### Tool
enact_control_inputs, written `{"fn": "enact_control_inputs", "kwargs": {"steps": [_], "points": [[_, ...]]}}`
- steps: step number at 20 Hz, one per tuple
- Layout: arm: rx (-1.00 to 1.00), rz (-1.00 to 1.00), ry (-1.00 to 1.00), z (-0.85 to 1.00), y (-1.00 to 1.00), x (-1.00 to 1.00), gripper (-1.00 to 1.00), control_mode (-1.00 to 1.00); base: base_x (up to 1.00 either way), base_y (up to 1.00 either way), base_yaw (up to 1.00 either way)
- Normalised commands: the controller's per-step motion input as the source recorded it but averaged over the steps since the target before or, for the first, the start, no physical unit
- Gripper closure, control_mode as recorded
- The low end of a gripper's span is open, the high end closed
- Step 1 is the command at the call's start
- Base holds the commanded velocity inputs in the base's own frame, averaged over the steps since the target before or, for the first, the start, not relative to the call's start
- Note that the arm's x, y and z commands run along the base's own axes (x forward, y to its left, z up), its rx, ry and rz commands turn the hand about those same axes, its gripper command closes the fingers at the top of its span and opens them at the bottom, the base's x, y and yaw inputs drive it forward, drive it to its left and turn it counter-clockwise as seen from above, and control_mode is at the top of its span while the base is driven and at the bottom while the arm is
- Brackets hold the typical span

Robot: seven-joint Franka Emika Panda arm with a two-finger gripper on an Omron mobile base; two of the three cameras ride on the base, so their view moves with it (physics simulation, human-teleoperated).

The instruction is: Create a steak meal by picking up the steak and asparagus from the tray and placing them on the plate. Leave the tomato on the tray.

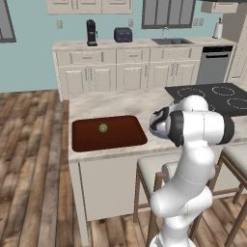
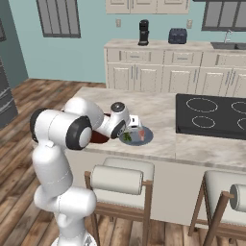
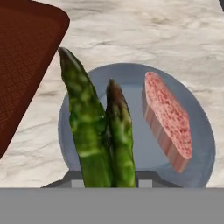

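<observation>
The end effector [image 3: 109, 181] is clamped on the asparagus [image 3: 98, 131], holding it just above the plate [image 3: 199, 144] on the tabletop [image 3: 144, 39]. The steak [image 3: 167, 118] lies on the plate's right side. The tomato [image 1: 103, 128] sits on the tray [image 1: 116, 140], just left of the plate.

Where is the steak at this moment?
In the hand view the steak lies on the right part of the grey-blue plate, beside the asparagus that the hand holds over the plate.

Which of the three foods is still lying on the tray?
The tomato, a small round yellowish-green ball, lies alone on the dark red tray. The steak lies on the plate, and the asparagus is above it.
</observation>
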Motion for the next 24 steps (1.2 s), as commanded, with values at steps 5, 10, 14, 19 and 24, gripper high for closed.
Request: {"fn": "enact_control_inputs", "kwargs": {"steps": [5,10,14,19,24], "points": [[0.0,0.01,0.06,-0.2,-0.01,0.28,1.0,-1.0,0.0,0.0,0.0],[0.0,0.02,0.02,-0.31,-0.12,0.19,1.0,-1.0,0.0,0.0,0.0],[0.0,0.03,0.0,-0.29,-0.13,0.2,1.0,-1.0,0.0,0.0,0.0],[0.0,0.02,0.0,-0.25,-0.08,0.23,1.0,-1.0,0.0,0.0,0.0],[0.0,0.02,0.0,-0.23,-0.01,0.26,1.0,-1.0,0.0,0.0,0.0]]}}
